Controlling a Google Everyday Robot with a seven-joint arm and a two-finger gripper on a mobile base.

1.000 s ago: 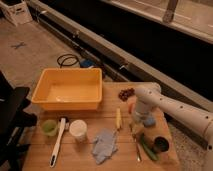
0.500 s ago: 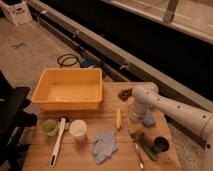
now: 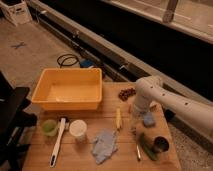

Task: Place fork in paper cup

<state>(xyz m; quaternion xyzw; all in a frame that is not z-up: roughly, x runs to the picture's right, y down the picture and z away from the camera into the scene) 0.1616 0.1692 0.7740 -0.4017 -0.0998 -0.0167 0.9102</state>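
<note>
The slim silver fork (image 3: 138, 151) is held in my gripper near the table's front right, beside a green vegetable (image 3: 147, 146). The white paper cup (image 3: 78, 128) stands upright at the front middle-left, to the left of the fork. My white arm reaches in from the right and bends down. The gripper (image 3: 134, 123) points down just above the table, to the right of the cup. It holds the fork.
A yellow bin (image 3: 42, 98) fills the table's back left. A translucent green cup (image 3: 48, 127) and a white-handled utensil (image 3: 57, 143) are at the front left. A blue-grey cloth (image 3: 104, 145), a yellow item (image 3: 118, 119), a blue object (image 3: 148, 119), dark-red fruit (image 3: 126, 93) and a dark can (image 3: 160, 145) surround the gripper.
The arm has risen, bringing the gripper farther from the table. The fork has moved with the gripper; the other objects have not moved.
</note>
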